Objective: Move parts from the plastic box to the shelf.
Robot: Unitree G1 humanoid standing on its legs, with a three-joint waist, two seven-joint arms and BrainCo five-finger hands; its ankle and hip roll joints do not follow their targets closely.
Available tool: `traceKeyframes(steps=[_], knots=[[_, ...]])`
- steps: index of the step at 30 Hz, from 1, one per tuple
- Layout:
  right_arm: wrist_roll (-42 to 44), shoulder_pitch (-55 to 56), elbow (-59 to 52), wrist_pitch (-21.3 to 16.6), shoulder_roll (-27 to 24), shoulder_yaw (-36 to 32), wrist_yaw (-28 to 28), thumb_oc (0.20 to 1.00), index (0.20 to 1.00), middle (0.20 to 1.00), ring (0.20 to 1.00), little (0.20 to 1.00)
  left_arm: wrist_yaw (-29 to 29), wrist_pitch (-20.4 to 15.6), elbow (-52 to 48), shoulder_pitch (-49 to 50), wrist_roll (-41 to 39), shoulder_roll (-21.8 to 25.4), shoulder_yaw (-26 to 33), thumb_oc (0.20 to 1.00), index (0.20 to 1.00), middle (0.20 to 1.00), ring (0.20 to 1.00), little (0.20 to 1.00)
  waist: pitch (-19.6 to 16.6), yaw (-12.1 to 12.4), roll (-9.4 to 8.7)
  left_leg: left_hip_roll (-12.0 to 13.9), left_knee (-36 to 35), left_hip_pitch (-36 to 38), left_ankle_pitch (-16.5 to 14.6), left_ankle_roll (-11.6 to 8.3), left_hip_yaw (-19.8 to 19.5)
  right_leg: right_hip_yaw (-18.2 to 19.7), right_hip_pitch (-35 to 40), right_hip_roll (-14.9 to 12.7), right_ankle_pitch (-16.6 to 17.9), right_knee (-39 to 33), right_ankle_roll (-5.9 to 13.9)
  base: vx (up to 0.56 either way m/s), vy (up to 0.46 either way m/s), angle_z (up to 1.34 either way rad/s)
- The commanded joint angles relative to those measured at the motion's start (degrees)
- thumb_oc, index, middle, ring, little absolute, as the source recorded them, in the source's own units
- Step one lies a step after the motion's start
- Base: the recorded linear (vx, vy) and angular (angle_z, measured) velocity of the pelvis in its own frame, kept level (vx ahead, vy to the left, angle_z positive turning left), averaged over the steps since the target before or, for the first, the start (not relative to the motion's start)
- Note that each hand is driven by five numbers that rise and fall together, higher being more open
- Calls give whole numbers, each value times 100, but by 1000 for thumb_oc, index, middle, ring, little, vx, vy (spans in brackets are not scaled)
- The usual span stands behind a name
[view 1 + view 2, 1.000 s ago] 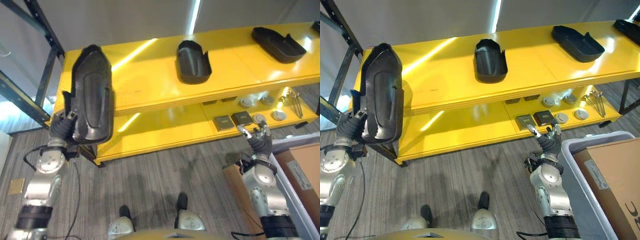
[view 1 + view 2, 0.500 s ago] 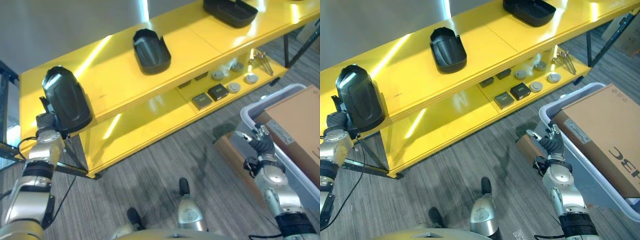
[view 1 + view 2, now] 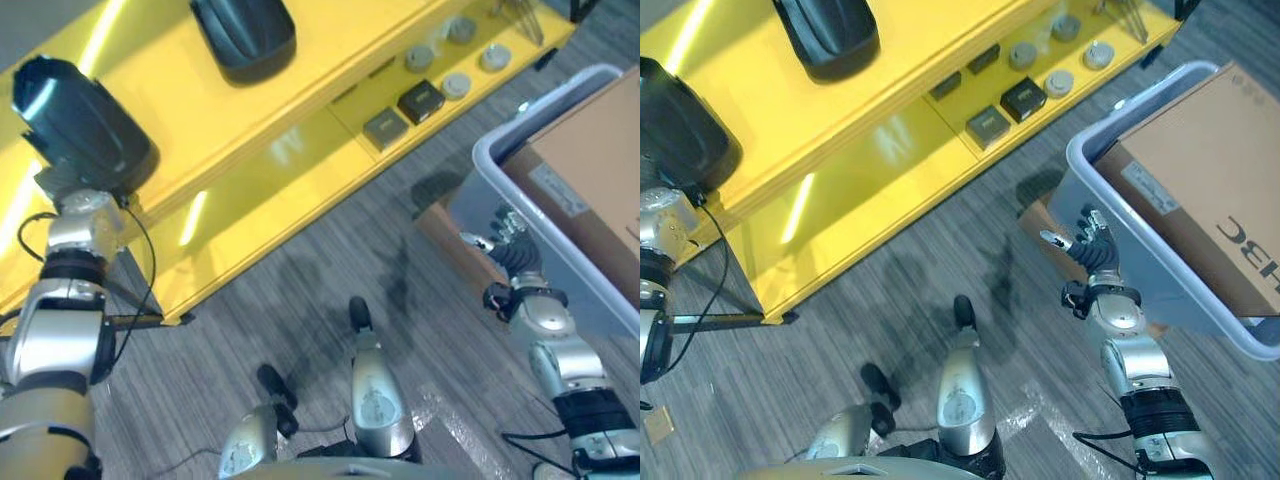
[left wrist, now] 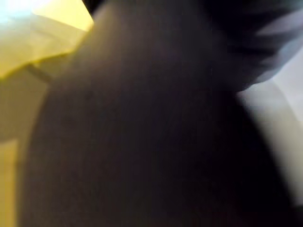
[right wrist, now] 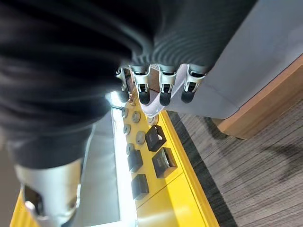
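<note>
A large black moulded part (image 3: 80, 125) rests over the left end of the yellow shelf's top board (image 3: 180, 90). My left hand (image 3: 62, 186) grips its lower end from beneath, and its dark surface lies close against the palm in the left wrist view (image 4: 142, 132). A second black part (image 3: 245, 35) lies further along the same board. My right hand (image 3: 515, 262) hangs open, fingers relaxed (image 5: 161, 90), just beside the near wall of the grey plastic box (image 3: 1110, 200), holding nothing.
The grey box carries a brown cardboard carton (image 3: 1200, 150). A flat brown board (image 3: 450, 235) lies on the floor against it. The shelf's lower board (image 3: 300, 170) carries small black blocks (image 3: 420, 100) and round grey discs (image 3: 458, 84). Grey carpet lies between shelf and box.
The whole picture has swung left and up, so the camera moved. The black part went from upright in front of the shelf to lying over its left end. The right hand now hangs by the grey box.
</note>
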Motion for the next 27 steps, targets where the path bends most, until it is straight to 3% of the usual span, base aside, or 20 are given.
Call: traceKeyframes(steps=[1, 2, 3, 9, 12, 14, 18, 20, 22, 23, 24, 27], knots=[[98, -46, -108, -265, -111, 64, -23, 1000, 1000, 1000, 1000, 1000, -4, 53, 238, 163, 237, 362, -51, 200, 200, 200, 200, 200, -383, 65, -272, 406, 739, -632, -177, 85, -403, 164, -221, -91, -1230, 1229, 33, -41, -33, -3], [115, -48, -126, -254, -105, 62, -25, 1000, 1000, 1000, 1000, 1000, -24, 171, 256, 143, 414, 426, -105, 551, 551, 551, 551, 551, -368, 71, -290, 416, 745, -632, -178, 87, -398, 158, -211, -82, -1220, 1215, 32, 0, 0, 0], [142, -36, -150, -243, -103, 63, -25, 1000, 1000, 1000, 1000, 1000, -43, 219, 274, 148, 432, 464, -122, 1000, 1000, 1000, 1000, 1000, -366, 78, -302, 422, 744, -628, -176, 90, -397, 155, -202, -74, -1214, 1206, 30, 0, 0, 0], [120, 62, -86, -255, -22, 88, -13, 1000, 1000, 1000, 1000, 1000, -305, 343, 472, 253, 1020, 689, -166, 1000, 1000, 1000, 1000, 1000, -462, 142, -328, 431, 671, -456, -161, 100, -373, 106, 49, -76, -1161, 1039, 44, 16, -11, 2], [137, 161, -135, -204, -23, 46, -9, 1000, 1000, 1000, 1000, 1000, -265, 232, 385, 368, 1241, 834, -144, 1000, 1000, 1000, 1000, 1000, -532, 193, -334, 420, 604, -318, -162, 105, -370, 77, 215, -82, -1141, 946, 61, 37, -3, 0], [141, 242, -129, -200, -37, 14, 33, 1000, 1000, 1000, 1000, 1000, -200, -63, 255, 407, 1346, 970, -92, 1000, 1000, 1000, 1000, 1000, -591, 235, -324, 407, 548, -230, -160, 104, -385, 53, 324, -91, -1137, 891, 75, 45, 8, 4], [24, 536, -202, -229, 89, -106, 68, 1000, 1000, 1000, 1000, 1000, 76, -1067, -644, 479, 1516, 1223, 71, 1000, 1000, 1000, 1000, 1000, -758, 337, -266, 355, 340, 5, -147, 114, -388, -29, 597, -125, -1110, 709, 129, 51, 8, 11], [-81, 712, -312, -194, 243, -229, 61, 1000, 1000, 1000, 1000, 1000, -207, -1512, -1436, 680, 1781, 1297, 162, 1000, 1000, 1000, 1000, 1000, -837, 453, -247, 326, 216, 108, -127, 123, -411, -104, 732, -145, -1066, 589, 171, 31, -28, 15], [-187, 883, -445, -141, 430, -363, 16, 1000, 1000, 1000, 1000, 1000, -523, -1525, -2516, 1049, 1938, 1309, 348, 1000, 1000, 1000, 1000, 1000, -921, 587, -240, 310, 129, 150, -101, 122, -459, -161, 807, -151, -1018, 488, 202, 31, -57, 4], [-265, 1015, -593, -39, 614, -492, -51, 1000, 1000, 1000, 1000, 1000, -856, -1494, -3712, 1681, 2004, 1187, 595, 1000, 1000, 1000, 1000, 1000, -965, 707, -264, 290, 104, 200, -112, 132, -528, -230, 913, -161, -990, 408, 218, 39, -162, 4], [-368, 1227, -785, 16, 967, -653, -225, 1000, 1000, 1000, 1000, 1000, -1524, -1456, -5540, 2933, 2189, 664, 996, 1000, 1000, 1000, 1000, 1000, -1014, 982, -343, 277, 91, 201, -129, 141, -699, -363, 1026, -167, -955, 318, 258, 37, -186, 17], [-356, 1678, -1133, -28, 1300, -792, -434, 1000, 1000, 1000, 1000, 1000, -2280, -1698, -7086, 4581, 2533, -389, 1090, 1000, 1000, 1000, 1000, 1000, -1075, 1258, -474, 279, 102, 208, -152, 160, -886, -514, 1206, -143, -921, 201, 280, 0, -172, 39]])
